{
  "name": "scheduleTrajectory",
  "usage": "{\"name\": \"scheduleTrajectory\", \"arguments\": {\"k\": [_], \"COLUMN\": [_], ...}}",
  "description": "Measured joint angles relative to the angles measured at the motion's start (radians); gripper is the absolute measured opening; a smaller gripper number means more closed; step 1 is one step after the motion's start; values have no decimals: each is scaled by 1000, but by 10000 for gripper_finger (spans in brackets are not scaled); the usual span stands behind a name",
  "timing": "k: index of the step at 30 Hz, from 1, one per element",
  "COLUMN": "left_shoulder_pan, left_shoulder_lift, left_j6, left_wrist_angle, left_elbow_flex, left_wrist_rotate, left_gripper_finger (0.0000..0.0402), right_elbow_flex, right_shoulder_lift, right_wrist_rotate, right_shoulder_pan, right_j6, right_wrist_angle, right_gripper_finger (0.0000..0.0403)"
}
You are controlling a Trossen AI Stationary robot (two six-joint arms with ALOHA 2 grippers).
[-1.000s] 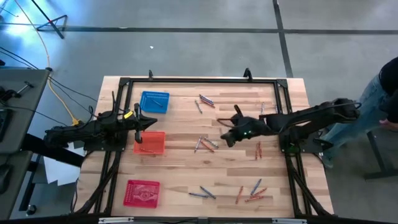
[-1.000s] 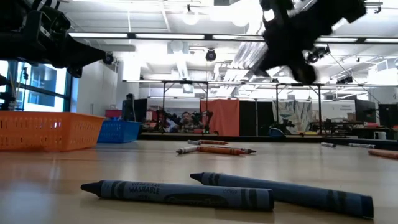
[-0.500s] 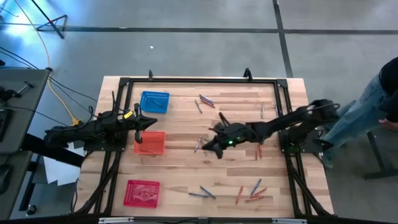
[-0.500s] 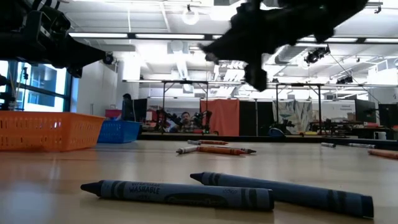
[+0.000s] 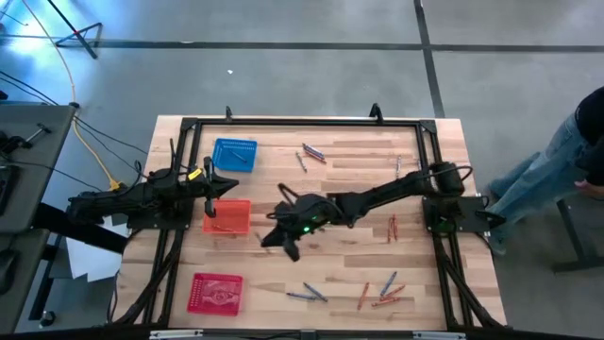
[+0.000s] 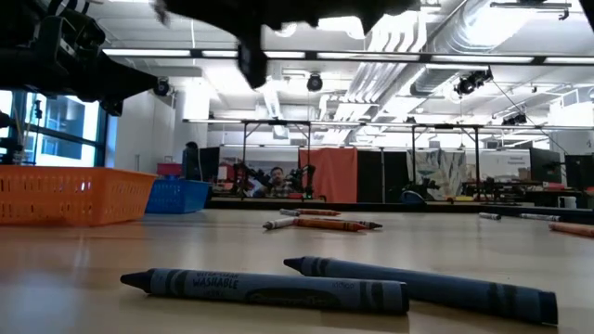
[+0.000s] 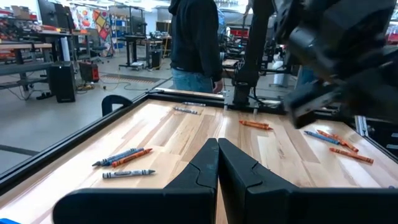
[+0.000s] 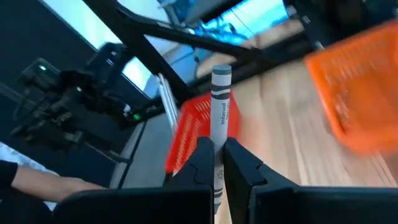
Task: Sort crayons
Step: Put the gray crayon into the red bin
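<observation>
Crayons lie scattered on the wooden table: a group at the far middle (image 5: 311, 154), some at the right (image 5: 393, 227) and several near the front edge (image 5: 382, 288). Two dark ones lie close in the low view (image 6: 269, 288). My right gripper (image 5: 272, 238) reaches over the table's middle, close to the orange basket (image 5: 227, 216), shut on a grey crayon (image 8: 221, 93). My left gripper (image 7: 217, 149) waits shut at the left, above the orange basket's far edge. My right gripper pinches the grey crayon's wrapped body (image 8: 219, 134) between its two fingers. The crayon lies along the fingers and sticks out past their tips. It is lifted clear of the table, with the gripper coming nearly level from the table's right side.
A blue basket (image 5: 234, 154) stands at the far left and a red basket (image 5: 216, 292) at the near left. A black frame (image 5: 302, 123) runs round the table. A person (image 5: 576, 161) stands beyond the right edge.
My right gripper has swept level across the table toward its left edge, from right of the middle to beside the orange basket, rolling as it went. It has stayed shut.
</observation>
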Motion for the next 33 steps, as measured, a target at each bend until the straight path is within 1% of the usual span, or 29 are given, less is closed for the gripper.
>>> {"name": "scheduleTrajectory", "arguments": {"k": [10, 14, 19, 25, 33], "left_shoulder_pan": [0, 0, 0, 0, 0], "left_shoulder_lift": [0, 0, 0, 0, 0], "left_j6": [0, 0, 0, 0, 0], "left_wrist_angle": [0, 0, 0, 0, 0], "left_elbow_flex": [0, 0, 0, 0, 0], "left_wrist_rotate": [0, 0, 0, 0, 0], "left_gripper_finger": [1, 1, 1, 1, 1], "right_elbow_flex": [308, 431, 558, 645, 668], "right_shoulder_lift": [236, 325, 406, 462, 484], "right_wrist_rotate": [10, 13, -7, -11, -3], "right_shoulder_pan": [67, 78, 77, 80, 116], "right_j6": [-24, -25, -24, -24, -24], "right_wrist_angle": [-28, -31, -66, -151, -135], "right_gripper_finger": [1, 1, 1, 1, 1]}}
